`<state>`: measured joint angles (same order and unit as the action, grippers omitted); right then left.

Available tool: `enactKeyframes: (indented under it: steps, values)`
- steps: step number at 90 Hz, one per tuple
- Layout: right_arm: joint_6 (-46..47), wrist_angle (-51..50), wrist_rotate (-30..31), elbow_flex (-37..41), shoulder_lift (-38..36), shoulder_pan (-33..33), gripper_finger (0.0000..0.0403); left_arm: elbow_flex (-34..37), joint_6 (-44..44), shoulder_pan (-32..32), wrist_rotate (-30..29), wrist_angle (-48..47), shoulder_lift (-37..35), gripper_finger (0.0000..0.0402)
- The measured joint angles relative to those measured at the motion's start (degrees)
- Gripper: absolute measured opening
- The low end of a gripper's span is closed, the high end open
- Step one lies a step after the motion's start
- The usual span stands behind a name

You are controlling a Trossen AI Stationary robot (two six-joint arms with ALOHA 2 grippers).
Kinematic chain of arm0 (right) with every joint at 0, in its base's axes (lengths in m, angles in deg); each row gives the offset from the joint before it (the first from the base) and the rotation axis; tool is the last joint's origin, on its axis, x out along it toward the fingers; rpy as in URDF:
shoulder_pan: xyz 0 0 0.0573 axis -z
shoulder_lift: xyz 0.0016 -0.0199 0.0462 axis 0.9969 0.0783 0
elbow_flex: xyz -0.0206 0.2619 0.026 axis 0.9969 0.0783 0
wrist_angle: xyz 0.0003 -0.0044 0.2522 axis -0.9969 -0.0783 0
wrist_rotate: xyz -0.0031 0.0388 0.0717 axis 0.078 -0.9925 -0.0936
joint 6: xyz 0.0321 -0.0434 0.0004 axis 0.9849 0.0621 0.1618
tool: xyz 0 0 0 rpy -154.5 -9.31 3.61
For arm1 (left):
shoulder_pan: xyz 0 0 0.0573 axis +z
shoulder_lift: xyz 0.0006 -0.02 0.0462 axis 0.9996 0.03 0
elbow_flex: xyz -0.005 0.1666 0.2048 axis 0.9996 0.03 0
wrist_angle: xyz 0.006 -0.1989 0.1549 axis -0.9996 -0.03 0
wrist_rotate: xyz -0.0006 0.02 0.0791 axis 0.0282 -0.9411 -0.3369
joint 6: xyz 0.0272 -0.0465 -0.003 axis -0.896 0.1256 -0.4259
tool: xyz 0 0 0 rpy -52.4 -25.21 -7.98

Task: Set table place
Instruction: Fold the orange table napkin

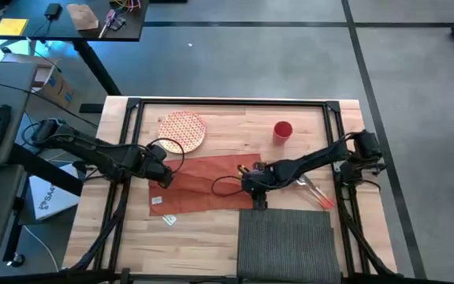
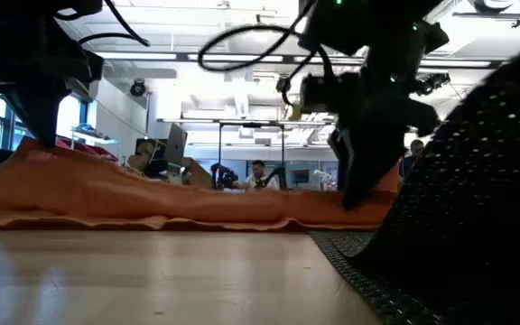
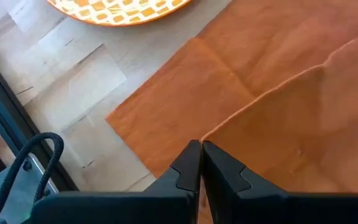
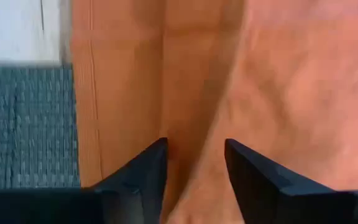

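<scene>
The placemat [image 2: 477, 208] lies nearest, at the table's [image 1: 211, 237] 6 o'clock. Left gripper [image 3: 201, 152] pinches the orange cloth [image 1: 211, 183]; right gripper [image 4: 194, 165] gapes over it.

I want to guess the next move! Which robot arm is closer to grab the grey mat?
Probably the right. The right gripper hangs open over the orange cloth, beside the grey mat. The left gripper is shut on the cloth's far end.

Both arms are dark, near-black, built of jointed segments with blocky housings at the wrists. A thin black cable loops out just behind the left gripper [image 1: 164, 178], and another curls behind the right gripper [image 1: 256, 192]. The fingers [image 3: 188, 167] are matte black, angular and wedge-shaped, tapering towards their tips.
</scene>
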<state>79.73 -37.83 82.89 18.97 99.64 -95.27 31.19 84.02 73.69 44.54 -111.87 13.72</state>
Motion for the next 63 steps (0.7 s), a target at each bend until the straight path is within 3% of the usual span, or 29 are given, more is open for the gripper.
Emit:
enactKeyframes:
  steps: [14,24,40,48,56,63]
  values:
    - [3.4,-2.9,-0.3,-0.7,-0.8,0.0,0.0024,-1.8,-4.8,-0.6,0.0,0.4,0.0,0.0000]
    - [6.0,-8.2,-2.1,-3.4,-3.2,0.0,0.0004,-6.6,-13.3,-2.3,0.7,0.4,0.0,0.0000]
    - [6.6,-12.8,-20.2,-6.5,-10.9,-0.4,0.0000,-16.7,-30.6,-7.5,10.2,0.2,-0.4,0.0000]
    - [8.2,-14.0,-29.3,-7.0,-15.4,-0.5,0.0000,-21.7,-33.9,-10.2,14.2,0.2,-1.1,0.0000]
    - [11.6,-13.6,-32.7,-7.9,-20.1,-0.2,0.0000,-25.8,-32.2,-11.8,11.4,-0.4,-2.2,0.0000]
    - [14.3,-13.7,-27.3,-9.1,-23.8,1.3,0.0000,-28.1,-30.4,-11.8,2.7,-1.1,-3.6,0.0000]
